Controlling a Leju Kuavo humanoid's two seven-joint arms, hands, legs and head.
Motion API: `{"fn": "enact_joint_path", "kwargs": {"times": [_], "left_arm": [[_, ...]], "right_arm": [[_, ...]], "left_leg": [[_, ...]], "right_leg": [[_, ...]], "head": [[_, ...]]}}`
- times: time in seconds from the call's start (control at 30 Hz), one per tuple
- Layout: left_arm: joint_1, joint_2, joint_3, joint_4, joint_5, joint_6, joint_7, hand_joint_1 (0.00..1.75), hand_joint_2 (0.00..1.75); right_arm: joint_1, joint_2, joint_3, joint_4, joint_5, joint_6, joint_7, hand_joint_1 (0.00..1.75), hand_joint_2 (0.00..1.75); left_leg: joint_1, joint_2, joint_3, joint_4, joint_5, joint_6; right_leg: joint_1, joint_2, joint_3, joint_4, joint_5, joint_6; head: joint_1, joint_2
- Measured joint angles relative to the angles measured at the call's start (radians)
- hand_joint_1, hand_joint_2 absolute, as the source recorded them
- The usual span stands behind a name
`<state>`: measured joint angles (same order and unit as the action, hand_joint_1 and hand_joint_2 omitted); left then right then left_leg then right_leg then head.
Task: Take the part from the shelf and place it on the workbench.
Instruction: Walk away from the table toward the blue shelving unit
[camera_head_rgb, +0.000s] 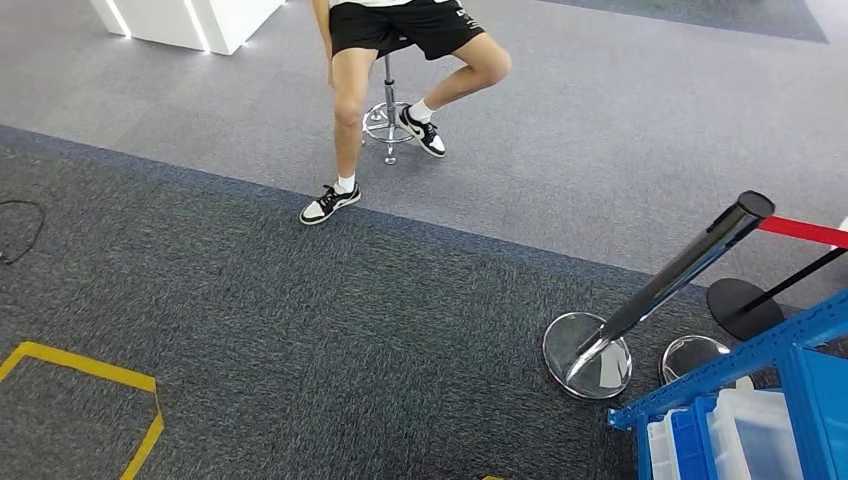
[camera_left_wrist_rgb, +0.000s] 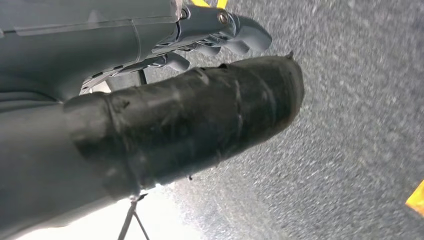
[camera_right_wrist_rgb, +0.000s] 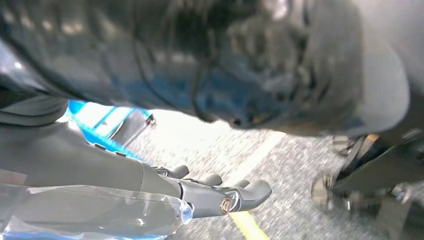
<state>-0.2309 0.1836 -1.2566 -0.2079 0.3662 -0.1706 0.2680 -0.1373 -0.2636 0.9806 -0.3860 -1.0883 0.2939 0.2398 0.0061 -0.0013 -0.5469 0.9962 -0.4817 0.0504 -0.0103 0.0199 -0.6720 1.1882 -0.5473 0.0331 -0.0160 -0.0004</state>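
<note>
The blue shelf (camera_head_rgb: 742, 362) comes into the head view at the lower right, with pale plastic bins (camera_head_rgb: 752, 432) inside it; what the bins contain is hidden. In the left wrist view my left hand (camera_left_wrist_rgb: 210, 60) hangs over grey carpet, its fingers (camera_left_wrist_rgb: 235, 35) stretched out apart from the black-taped thumb (camera_left_wrist_rgb: 200, 125), and it holds nothing. My right hand (camera_right_wrist_rgb: 210, 150) hangs the same way, fingers (camera_right_wrist_rgb: 225, 192) straight and well apart from the dark thumb (camera_right_wrist_rgb: 240, 65), nothing between them. A strip of blue shelf frame (camera_right_wrist_rgb: 102, 137) lies beyond that hand.
A person (camera_head_rgb: 400, 60) sits on a chrome stool (camera_head_rgb: 388, 115) ahead. Two chrome stanchion bases (camera_head_rgb: 587, 355) and a red belt (camera_head_rgb: 805, 232) stand beside the shelf. Yellow tape (camera_head_rgb: 90, 372) marks the carpet at lower left. A white cabinet (camera_head_rgb: 185, 20) stands far left.
</note>
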Motion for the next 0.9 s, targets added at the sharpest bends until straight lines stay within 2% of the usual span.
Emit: {"fn": "enact_joint_path", "kwargs": {"times": [0.03,0.07,0.1,0.13,0.17,0.23,0.27,0.3,0.37,0.43,0.5,0.53,0.57,0.6,0.63,0.67,0.73,0.77,0.8,0.83,0.87,0.9], "left_arm": [[-0.003,0.002,0.009,0.0,0.01,0.0,0.003,0.0,0.0],[-0.004,0.005,0.016,0.0,0.019,0.001,0.003,0.0,0.0],[-0.003,0.007,0.023,0.0,0.029,0.003,0.001,0.0,0.0],[-0.001,0.009,0.03,0.0,0.038,0.005,-0.003,0.0,0.0],[0.001,0.011,0.037,0.0,0.046,0.008,-0.008,0.0,0.0],[0.007,0.015,0.05,0.0,0.06,0.013,-0.018,0.0,0.0],[0.01,0.017,0.057,0.0,0.065,0.015,-0.023,0.0,0.0],[0.014,0.02,0.064,0.0,0.071,0.018,-0.027,0.0,0.0],[0.021,0.026,0.078,0.0,0.086,0.023,-0.035,0.0,0.0],[0.033,0.032,0.094,0.001,0.111,0.028,-0.041,0.0,0.0],[0.048,0.04,0.113,0.001,0.146,0.037,-0.047,0.0,0.0],[0.056,0.044,0.123,0.001,0.165,0.041,-0.051,0.0,0.0],[0.064,0.047,0.134,0.001,0.182,0.046,-0.055,0.0,0.0],[0.071,0.051,0.144,0.001,0.197,0.049,-0.059,0.0,0.0],[0.078,0.054,0.154,0.002,0.211,0.051,-0.065,0.0,0.0],[0.084,0.057,0.163,0.002,0.222,0.052,-0.069,0.0,0.0],[0.091,0.064,0.183,0.002,0.238,0.048,-0.075,0.0,0.0],[0.093,0.067,0.191,0.002,0.243,0.041,-0.076,0.0,0.0],[0.094,0.069,0.201,0.002,0.247,0.032,-0.076,0.0,0.44],[0.094,0.069,0.209,0.002,0.251,0.023,-0.075,0.0,0.87],[0.095,0.07,0.217,0.002,0.255,0.014,-0.073,0.0,1.31],[0.096,0.069,0.225,0.002,0.259,0.007,-0.071,0.0,1.75]], "right_arm": [[-0.003,-0.01,0.011,0.001,0.01,0.007,0.0,0.0,0.0],[-0.005,-0.021,0.022,0.003,0.02,0.015,-0.002,0.0,0.0],[-0.004,-0.032,0.032,0.005,0.031,0.022,-0.008,0.0,0.0],[-0.003,-0.042,0.041,0.006,0.041,0.028,-0.015,0.0,0.0],[-0.002,-0.054,0.05,0.008,0.052,0.033,-0.024,0.0,0.0],[-0.003,-0.074,0.065,0.01,0.07,0.039,-0.043,0.0,0.0],[-0.004,-0.083,0.072,0.011,0.078,0.04,-0.053,0.0,0.0],[-0.004,-0.091,0.08,0.013,0.086,0.041,-0.063,0.0,0.0],[-0.001,-0.107,0.096,0.015,0.109,0.043,-0.088,0.0,0.0],[0.0,-0.123,0.113,0.016,0.141,0.044,-0.117,0.0,0.0],[-0.004,-0.134,0.133,0.016,0.18,0.046,-0.138,0.0,0.0],[-0.007,-0.138,0.144,0.016,0.199,0.048,-0.144,0.0,0.0],[-0.01,-0.139,0.155,0.016,0.217,0.049,-0.146,0.0,0.0],[-0.012,-0.14,0.165,0.015,0.232,0.051,-0.148,0.0,0.0],[-0.014,-0.14,0.176,0.013,0.247,0.053,-0.148,0.0,0.0],[-0.016,-0.14,0.186,0.011,0.259,0.055,-0.148,0.0,0.0],[-0.022,-0.14,0.204,0.004,0.278,0.061,-0.149,0.0,0.0],[-0.026,-0.14,0.211,0.002,0.285,0.065,-0.15,0.0,0.0],[-0.03,-0.14,0.219,0.0,0.29,0.072,-0.151,0.0,0.0],[-0.032,-0.14,0.226,-0.002,0.293,0.078,-0.152,0.0,0.0],[-0.034,-0.141,0.233,-0.002,0.295,0.085,-0.153,0.0,0.0],[-0.034,-0.143,0.238,-0.003,0.296,0.092,-0.153,0.0,0.0]], "left_leg": [[-0.003,0.011,-0.002,0.0,0.0,0.002],[-0.005,0.023,-0.003,0.0,0.0,0.002],[-0.007,0.034,-0.004,0.001,0.0,0.003],[-0.008,0.044,-0.004,0.001,0.0,0.002],[-0.009,0.054,-0.004,0.002,0.0,0.002],[-0.013,0.068,-0.004,0.006,-0.002,-0.003],[-0.015,0.074,-0.005,0.007,-0.004,-0.006],[-0.016,0.08,-0.005,0.009,-0.005,-0.01],[-0.016,0.089,-0.004,0.01,-0.007,-0.019],[-0.013,0.064,-0.017,0.042,-0.034,-0.031],[-0.009,0.025,-0.064,0.15,-0.098,-0.039],[-0.008,0.015,-0.096,0.219,-0.13,-0.041],[-0.007,0.011,-0.122,0.272,-0.147,-0.042],[-0.007,0.01,-0.135,0.297,-0.146,-0.042],[-0.007,0.008,-0.128,0.28,-0.125,-0.04],[-0.007,0.004,-0.104,0.23,-0.091,-0.037],[-0.007,-0.022,-0.038,0.09,-0.03,-0.031],[-0.007,-0.032,-0.017,0.044,-0.015,-0.028],[-0.008,-0.038,-0.005,0.018,-0.011,-0.025],[-0.01,-0.035,-0.004,0.015,-0.012,-0.023],[-0.01,-0.028,-0.003,0.012,-0.008,-0.018],[-0.01,-0.019,-0.001,0.007,-0.004,-0.012]], "right_leg": [[0.0,-0.006,-0.027,0.059,-0.026,0.002],[-0.001,-0.009,-0.042,0.095,-0.035,0.002],[-0.001,-0.012,-0.038,0.096,-0.026,0.002],[-0.001,-0.016,-0.014,0.059,-0.002,0.001],[0.0,-0.025,0.026,-0.007,0.03,-0.002],[0.007,-0.051,0.096,-0.133,0.07,-0.01],[0.01,-0.057,0.113,-0.168,0.077,-0.014],[0.013,-0.057,0.116,-0.179,0.076,-0.018],[0.011,-0.042,0.114,-0.182,0.081,-0.027],[0.007,-0.029,0.114,-0.187,0.087,-0.038],[0.005,-0.014,0.112,-0.19,0.091,-0.046],[0.005,-0.006,0.11,-0.189,0.092,-0.048],[0.006,0.004,0.108,-0.188,0.092,-0.048],[0.007,0.013,0.107,-0.186,0.093,-0.048],[0.007,0.022,0.106,-0.184,0.093,-0.048],[0.007,0.032,0.106,-0.183,0.092,-0.048],[0.008,0.05,0.106,-0.179,0.092,-0.045],[0.008,0.058,0.103,-0.178,0.093,-0.041],[0.007,0.064,0.1,-0.177,0.094,-0.036],[0.006,0.071,0.097,-0.178,0.096,-0.03],[0.005,0.077,0.095,-0.179,0.098,-0.023],[0.004,0.073,0.094,-0.176,0.095,-0.019]], "head": [[0.001,0.0],[0.0,0.0],[0.0,0.0],[0.001,0.0],[0.001,0.0],[0.0,0.0],[0.0,0.0],[0.0,0.0],[0.0,0.0],[-0.003,0.0],[-0.006,0.0],[-0.007,0.0],[-0.007,0.0],[-0.007,0.0],[-0.007,0.0],[-0.007,0.0],[-0.007,0.0],[-0.007,0.0],[-0.006,0.0],[-0.006,0.0],[-0.006,0.0],[-0.006,0.0]]}}
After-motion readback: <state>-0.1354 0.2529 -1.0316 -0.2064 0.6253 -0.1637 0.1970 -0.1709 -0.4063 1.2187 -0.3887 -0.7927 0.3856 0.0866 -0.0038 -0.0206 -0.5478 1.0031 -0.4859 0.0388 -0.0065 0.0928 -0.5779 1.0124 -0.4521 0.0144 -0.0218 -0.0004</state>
